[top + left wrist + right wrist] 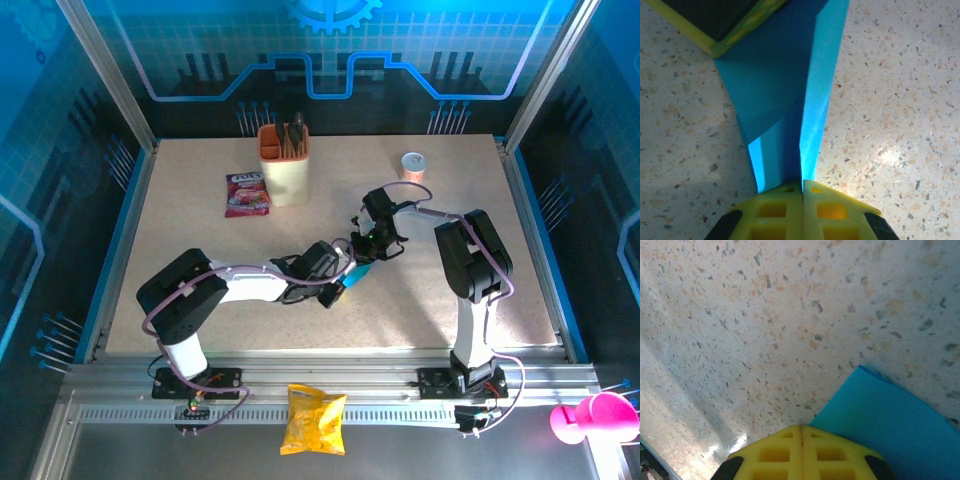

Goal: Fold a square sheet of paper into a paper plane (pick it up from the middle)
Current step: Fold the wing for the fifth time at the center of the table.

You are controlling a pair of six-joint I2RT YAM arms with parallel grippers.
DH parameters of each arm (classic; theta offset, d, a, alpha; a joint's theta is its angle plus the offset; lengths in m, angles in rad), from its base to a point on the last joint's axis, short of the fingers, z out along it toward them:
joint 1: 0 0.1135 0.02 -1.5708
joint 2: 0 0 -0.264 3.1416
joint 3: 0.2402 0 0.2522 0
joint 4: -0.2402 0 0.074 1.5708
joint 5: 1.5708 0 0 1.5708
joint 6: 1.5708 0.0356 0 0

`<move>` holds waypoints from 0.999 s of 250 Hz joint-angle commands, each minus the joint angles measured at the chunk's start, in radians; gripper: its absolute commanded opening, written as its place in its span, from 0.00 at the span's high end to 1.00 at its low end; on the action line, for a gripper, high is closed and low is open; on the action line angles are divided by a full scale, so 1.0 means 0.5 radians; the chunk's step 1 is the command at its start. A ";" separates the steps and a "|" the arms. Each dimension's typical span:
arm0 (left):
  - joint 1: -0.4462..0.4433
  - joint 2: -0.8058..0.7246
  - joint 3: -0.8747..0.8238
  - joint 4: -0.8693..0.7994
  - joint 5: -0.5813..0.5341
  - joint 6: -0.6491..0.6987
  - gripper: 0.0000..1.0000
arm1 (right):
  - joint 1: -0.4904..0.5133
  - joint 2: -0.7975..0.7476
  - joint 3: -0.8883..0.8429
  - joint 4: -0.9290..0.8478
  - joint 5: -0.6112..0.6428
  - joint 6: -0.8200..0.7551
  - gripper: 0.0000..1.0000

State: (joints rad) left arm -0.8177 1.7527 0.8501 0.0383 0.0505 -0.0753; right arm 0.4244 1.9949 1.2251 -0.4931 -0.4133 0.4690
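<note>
paper plane (775,85): thin, smooth cyan-blue paper folded into a long tapering wedge, with layered flaps and one sharp raised crease. The narrow end runs into the left claw's tips and the wide end lies ahead of them.
left gripper (802,189): yellow ribbed plastic fingers pressed together, clamped on the narrow end of the crease.
right gripper (801,430): matching yellow fingers, closed tip to tip with nothing seen between them. A flat blue paper corner lies just beside its right finger.
right gripper's finger (715,15): dark pad edged yellow-green, over the wide end, ahead and left of the left claw's tips.
table (900,100): pale speckled stone-look top, mostly matte, beneath both claws.
holder (284,165): boxy, orange and cream, upright, well beyond both claws.
snack packet (246,194): pink-purple, flat, crinkly, beside the holder.
crisp bag (314,419): yellow, crumpled, well behind both claws.
</note>
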 commanded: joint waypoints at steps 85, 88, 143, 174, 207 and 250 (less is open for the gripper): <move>0.083 0.081 -0.048 0.096 0.163 -0.031 1.00 | -0.033 0.029 0.054 -0.223 0.097 -0.003 1.00; 0.083 0.080 -0.051 0.100 0.163 -0.035 1.00 | -0.040 0.011 0.063 -0.221 0.084 0.003 1.00; 0.085 0.087 -0.093 0.144 0.178 -0.070 1.00 | -0.142 -0.390 0.178 -0.180 -0.044 0.096 0.81; 0.090 0.081 -0.108 0.160 0.185 -0.086 1.00 | -0.135 -0.610 -0.042 -0.043 -0.044 0.168 0.83; 0.095 0.075 -0.133 0.202 0.211 -0.113 1.00 | -0.106 -0.844 -0.495 0.362 -0.052 0.347 0.90; 0.100 0.068 -0.142 0.209 0.229 -0.130 1.00 | 0.016 -1.064 -0.935 0.758 0.025 0.518 0.97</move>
State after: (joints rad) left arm -0.7750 1.7706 0.8028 0.1661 0.1387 -0.1253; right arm 0.3851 1.5158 0.8680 -0.2718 -0.4210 0.6395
